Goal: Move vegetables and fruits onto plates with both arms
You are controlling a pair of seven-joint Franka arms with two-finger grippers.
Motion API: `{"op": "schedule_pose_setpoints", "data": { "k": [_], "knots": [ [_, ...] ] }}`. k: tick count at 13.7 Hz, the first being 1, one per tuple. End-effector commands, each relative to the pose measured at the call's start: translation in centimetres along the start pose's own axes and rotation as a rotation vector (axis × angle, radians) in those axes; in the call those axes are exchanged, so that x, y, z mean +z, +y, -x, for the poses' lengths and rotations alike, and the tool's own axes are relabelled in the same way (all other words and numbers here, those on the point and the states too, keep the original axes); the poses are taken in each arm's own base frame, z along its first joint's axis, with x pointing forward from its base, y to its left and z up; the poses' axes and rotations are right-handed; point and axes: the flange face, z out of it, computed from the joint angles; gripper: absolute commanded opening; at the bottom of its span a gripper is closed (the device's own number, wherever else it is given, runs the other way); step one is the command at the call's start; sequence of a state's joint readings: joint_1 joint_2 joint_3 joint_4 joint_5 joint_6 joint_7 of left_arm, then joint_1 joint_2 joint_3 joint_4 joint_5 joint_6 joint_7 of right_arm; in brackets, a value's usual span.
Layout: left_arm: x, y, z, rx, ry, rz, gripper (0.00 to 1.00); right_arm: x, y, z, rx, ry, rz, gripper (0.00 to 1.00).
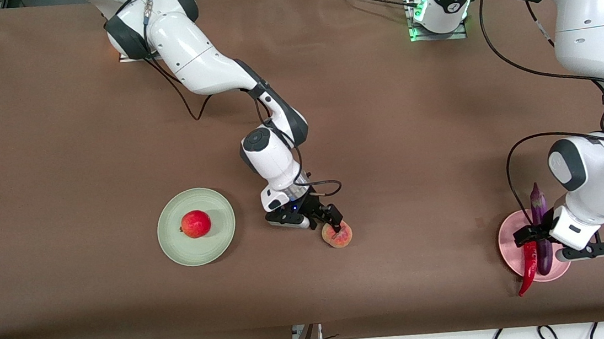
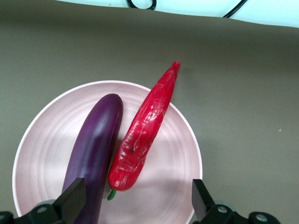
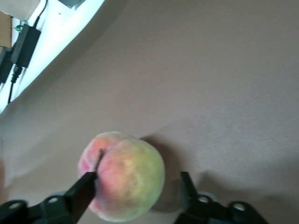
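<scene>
Right gripper (image 1: pixel 328 219) down at peach (image 1: pixel 337 235), fingers spread either side — not yet closed; green plate (image 1: pixel 177 251) lies toward right arm's end. Left gripper (image 1: pixel 530 234) open, empty — waiting over pink plate (image 1: pixel 505 236).

Both arms down low, both sets of fingers spread wide.
The right gripper (image 1: pixel 324 220) sits at table level mid-table, wrist tipped toward the front camera; the left gripper (image 1: pixel 536 231) hangs low at its own end of the table, forearm folded back sharply.
</scene>
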State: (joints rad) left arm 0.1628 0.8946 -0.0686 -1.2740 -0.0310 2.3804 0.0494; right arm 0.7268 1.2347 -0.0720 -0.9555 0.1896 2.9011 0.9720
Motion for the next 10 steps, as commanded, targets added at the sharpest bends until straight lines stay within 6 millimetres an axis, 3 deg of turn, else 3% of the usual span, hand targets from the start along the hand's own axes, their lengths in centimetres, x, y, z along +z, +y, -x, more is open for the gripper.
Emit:
{"op": "schedule_pose_setpoints", "data": {
  "k": [1,2,6,9,10],
  "knots": [
    [-3.2,0.1,-0.6,0.004,-0.044,0.031,1.0,0.4,0.0,0.3,0.012,-0.006,-0.004,0.06],
    [-4.7,1.0,-0.5,0.013,-0.069,0.033,1.0,0.3,-0.3,0.6,0.008,-0.008,-0.007,0.0],
    [-14.2,4.1,1.2,-0.067,-0.223,0.015,1.0,-1.0,-1.7,-0.2,-0.001,-0.007,-0.017,0.0],
    [-21.1,5.5,2.4,-0.037,-0.273,-0.051,1.0,-4.3,-4.2,-2.9,0.004,-0.055,0.049,0.0],
    [-23.2,5.7,3.1,-0.02,-0.301,-0.08,1.0,-5.7,-4.2,-5.4,0.024,-0.054,0.066,0.0]
  ]
}}
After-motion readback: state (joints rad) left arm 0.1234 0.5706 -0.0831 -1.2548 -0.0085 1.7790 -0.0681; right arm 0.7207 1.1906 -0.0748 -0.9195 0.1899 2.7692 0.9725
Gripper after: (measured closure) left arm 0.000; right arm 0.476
